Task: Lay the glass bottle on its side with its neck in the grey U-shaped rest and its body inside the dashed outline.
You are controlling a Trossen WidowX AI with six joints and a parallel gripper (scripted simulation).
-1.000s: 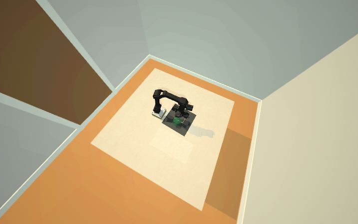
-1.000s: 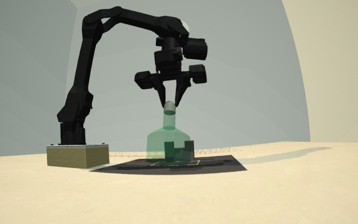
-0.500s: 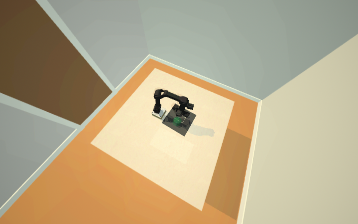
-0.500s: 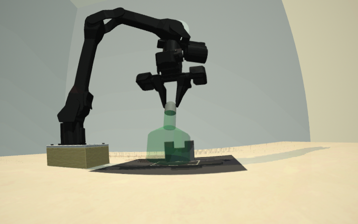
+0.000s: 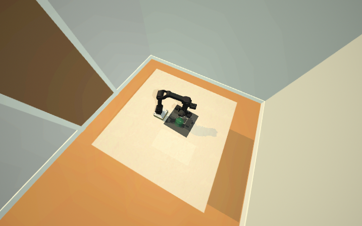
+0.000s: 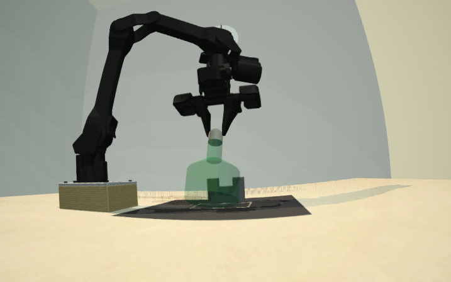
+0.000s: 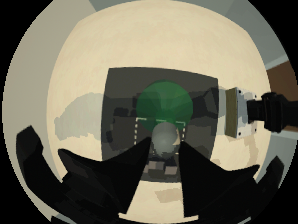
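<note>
The green glass bottle (image 5: 179,121) (image 6: 195,182) (image 7: 165,97) is mostly upright, its neck leaning slightly towards the rest. My gripper (image 6: 216,135) (image 7: 165,143) is shut on its grey cap end, pointing down from above. Whether the bottle's base edge touches the dark mat (image 5: 186,132) (image 6: 290,209) (image 7: 117,80) is hard to tell. The grey U-shaped rest (image 6: 241,189) (image 7: 171,170) stands behind the bottle in the exterior view, partly seen through the glass. The dashed outline (image 6: 250,204) (image 7: 136,131) lies on the mat, partly covered by the bottle in the views.
The arm's base block (image 5: 160,114) (image 6: 83,197) (image 7: 231,112) stands beside the mat, on the left in the exterior view and on the right in the wrist view. The mat lies on a pale surface (image 5: 148,131) (image 6: 219,248) (image 7: 165,35). The arm arches above it.
</note>
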